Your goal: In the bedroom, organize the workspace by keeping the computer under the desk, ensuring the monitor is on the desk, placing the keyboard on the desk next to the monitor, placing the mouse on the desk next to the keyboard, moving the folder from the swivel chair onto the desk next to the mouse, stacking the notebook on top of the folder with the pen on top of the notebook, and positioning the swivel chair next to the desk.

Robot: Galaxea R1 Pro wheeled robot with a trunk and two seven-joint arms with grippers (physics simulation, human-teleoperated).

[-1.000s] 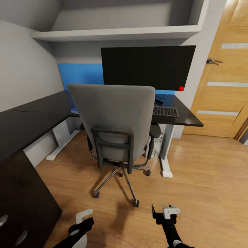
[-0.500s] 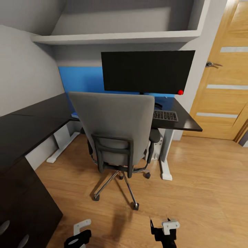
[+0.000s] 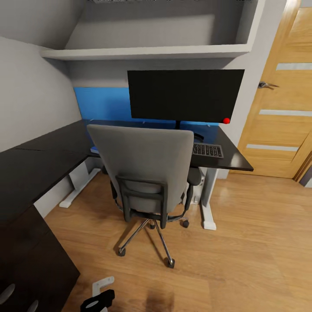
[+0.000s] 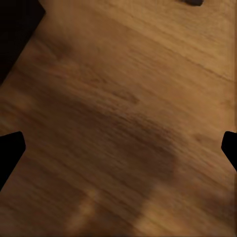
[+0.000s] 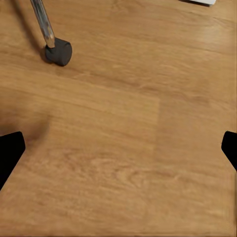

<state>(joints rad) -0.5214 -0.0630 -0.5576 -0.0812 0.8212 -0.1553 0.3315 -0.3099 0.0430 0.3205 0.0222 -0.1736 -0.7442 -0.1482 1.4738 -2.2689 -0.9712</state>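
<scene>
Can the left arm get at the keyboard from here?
Probably not. The swivel chair stands between the robot and the keyboard, and the left gripper hangs low near the floor.

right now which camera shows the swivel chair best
The head view: the chair shows whole from behind, backrest to castors, pulled up at the desk. The right wrist view catches just one leg and castor on the floor. The left wrist view gives a dark scrap I can't identify.
</scene>
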